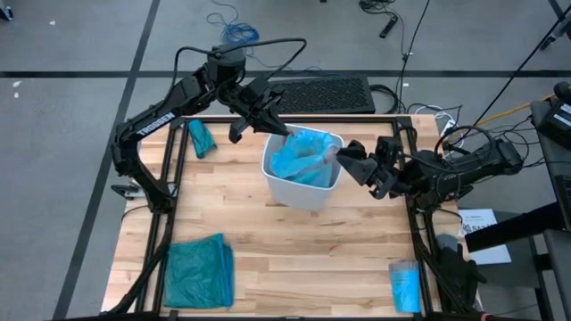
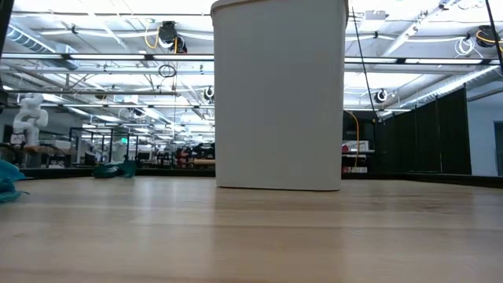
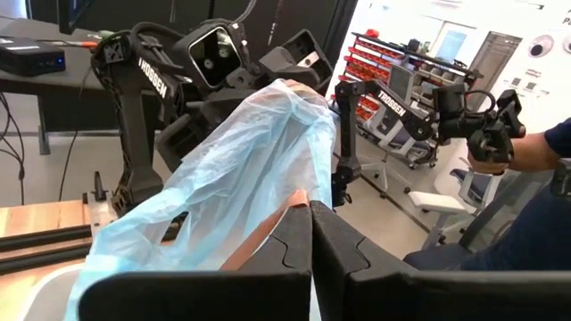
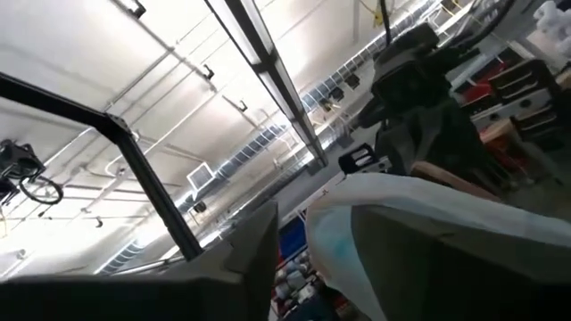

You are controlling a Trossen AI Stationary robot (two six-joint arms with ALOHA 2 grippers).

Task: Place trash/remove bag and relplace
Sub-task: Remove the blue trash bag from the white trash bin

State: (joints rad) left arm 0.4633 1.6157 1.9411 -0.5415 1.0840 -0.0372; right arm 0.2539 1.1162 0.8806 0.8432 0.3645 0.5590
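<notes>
Left gripper [image 3: 310, 234] pinches the bag [image 1: 303, 156], drawn up out of the bin [image 1: 303, 192] mid-table; right gripper [image 1: 343, 159] is at its other edge, still part open. Likely the removal step: next, lift both together. Wood table [image 1: 294, 259], light blue bag [image 1: 201, 272], a person seated beyond

A robotics lab: beyond the wooden worktop [image 1: 294, 241] stretch open ceiling trusses with strip lights [image 2: 102, 55]; a white robot [image 2: 30, 114] stands far behind it; further Trossen arms [image 3: 393, 107] and red parts shelves [image 3: 370, 58] fill the room.
</notes>
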